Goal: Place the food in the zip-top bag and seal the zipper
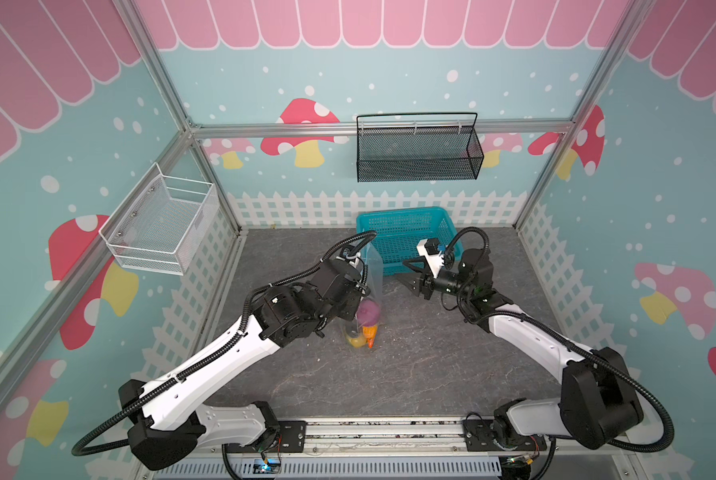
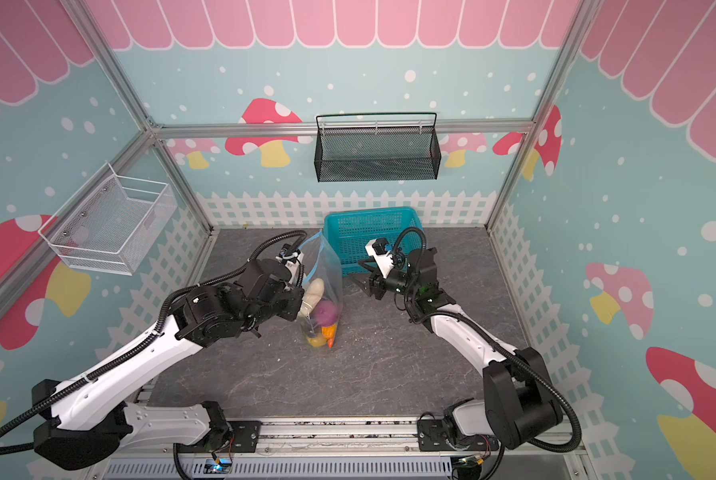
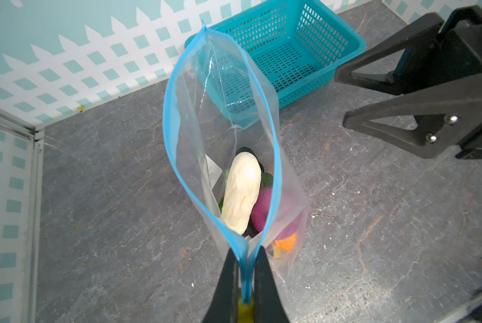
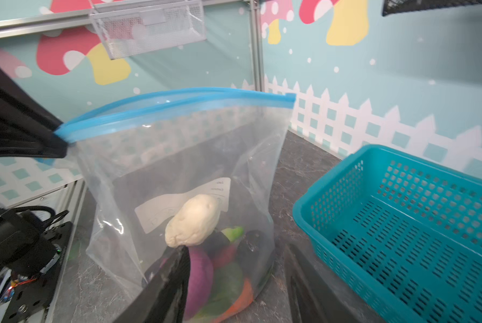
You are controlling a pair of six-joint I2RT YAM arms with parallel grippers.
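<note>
The zip-top bag (image 4: pixel 178 156) is stood upright mid-tabletop (image 1: pixel 389 374), before the teal basket (image 4: pixel 402 223), with the food (image 3: pixel 242 193) inside. Its zipper (image 3: pixel 175 156) end is clamped by the left end effector (image 3: pixel 246 251), probably as an anchor for sealing. The right end effector (image 3: pixel 340 100) is held apart, empty.

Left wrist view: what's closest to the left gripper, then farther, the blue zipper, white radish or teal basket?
1. Light-blue zipper strip: pinched in the left gripper.
2. White toy radish: down inside the clear bag.
3. Teal plastic lattice basket: beyond the bag's far end.
</note>
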